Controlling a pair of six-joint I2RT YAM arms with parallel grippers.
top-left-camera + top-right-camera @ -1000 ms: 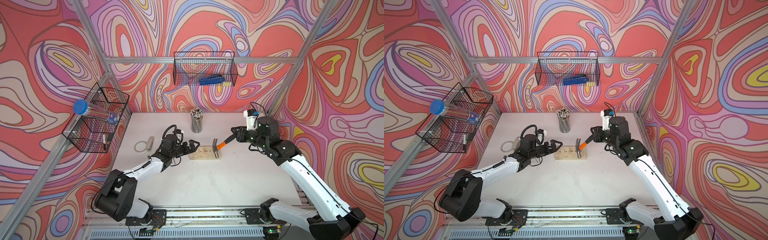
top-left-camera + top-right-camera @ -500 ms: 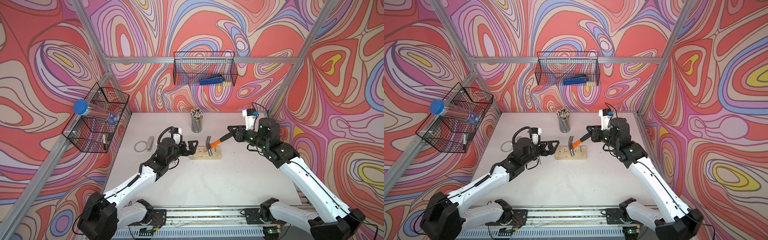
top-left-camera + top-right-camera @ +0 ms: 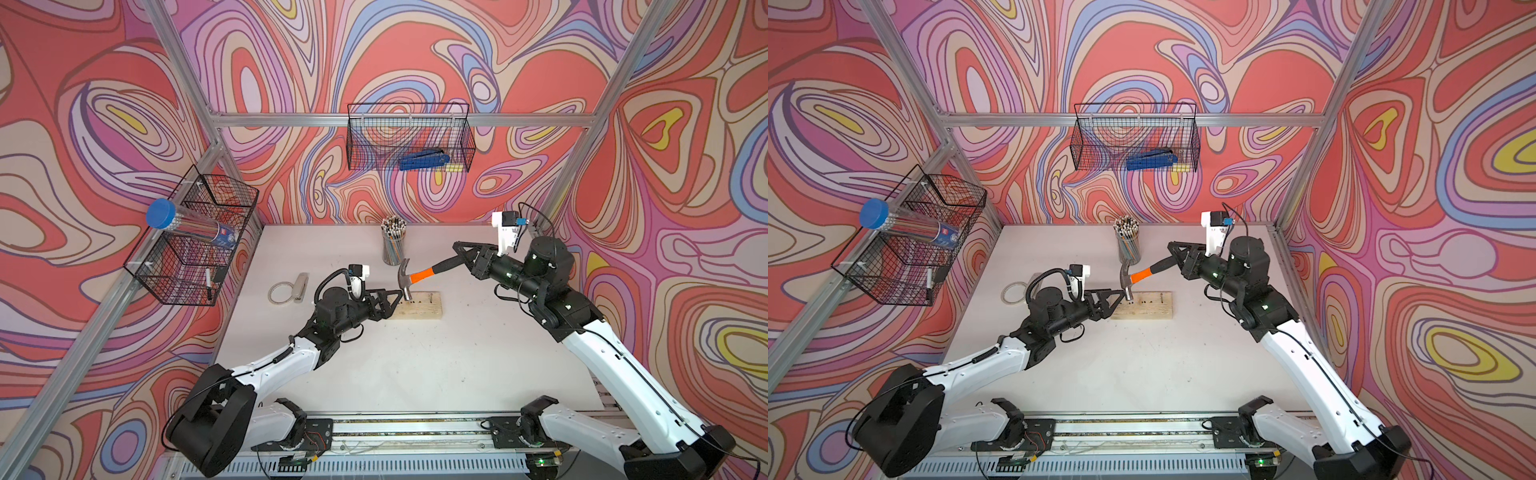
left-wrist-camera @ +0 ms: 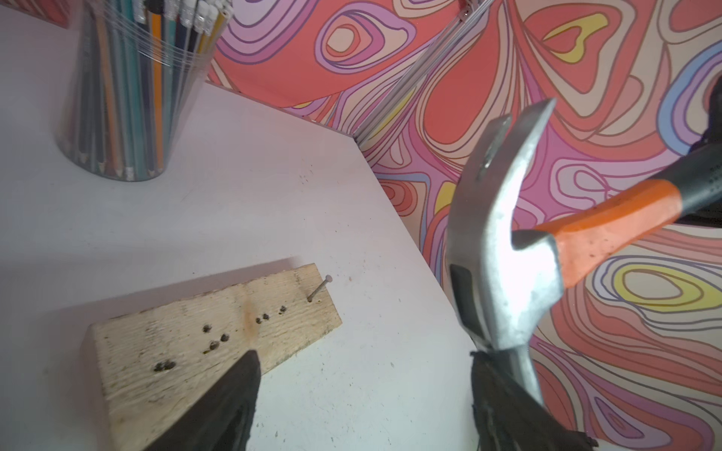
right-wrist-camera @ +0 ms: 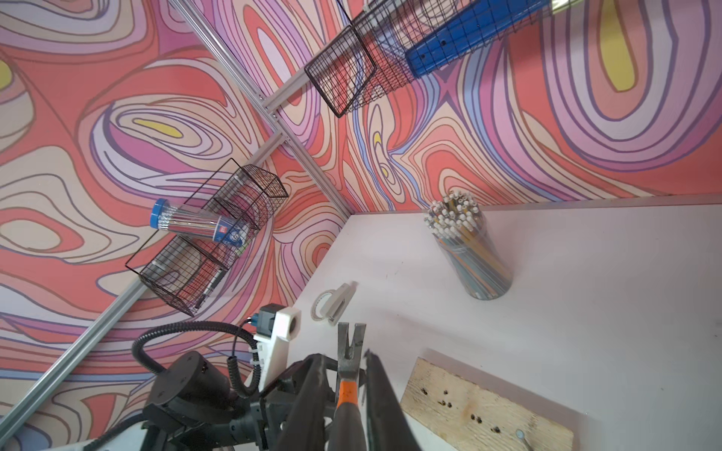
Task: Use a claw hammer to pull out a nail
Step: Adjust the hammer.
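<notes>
Both top views first: wire basket [image 3: 374, 141] on the back wall with a blue tool [image 3: 424, 159] inside. Second wire basket [image 3: 226, 195] on the left wall, with a blue-capped clear tube [image 3: 195, 226] poking out of it. Clear pencil cup [image 3: 393, 249] packed full on the white tabletop [image 3: 415, 365], tape roll [image 3: 280, 293] and stapler [image 3: 301, 286] off to the side. Swirly pink-red walls and aluminium framing all round.

Claw hammer [image 3: 419, 276] [image 3: 1140, 275] up in the air, black handle clamped in the right jaws, head hanging over the wood block [image 3: 419, 309] at the end nearer the left arm. Nail [image 3: 431, 296] standing at the far end, well clear of the head. Left jaws spread wide, tips right by the hammer head.

Left wrist: two fingers [image 4: 230, 402] far apart, one over the block [image 4: 176, 351], the other at the hammer's [image 4: 504, 250] striking end. Can't tell if actually touching. Nail [image 4: 318, 289] leaning a bit.

Right wrist: fingers [image 5: 383, 398] closed either side of the handle, forked claw [image 5: 349, 351] pointing away.

Compared with a second back: head was over by the nail, now slid to the other end. Left arm up a little. Nail not pulled.
</notes>
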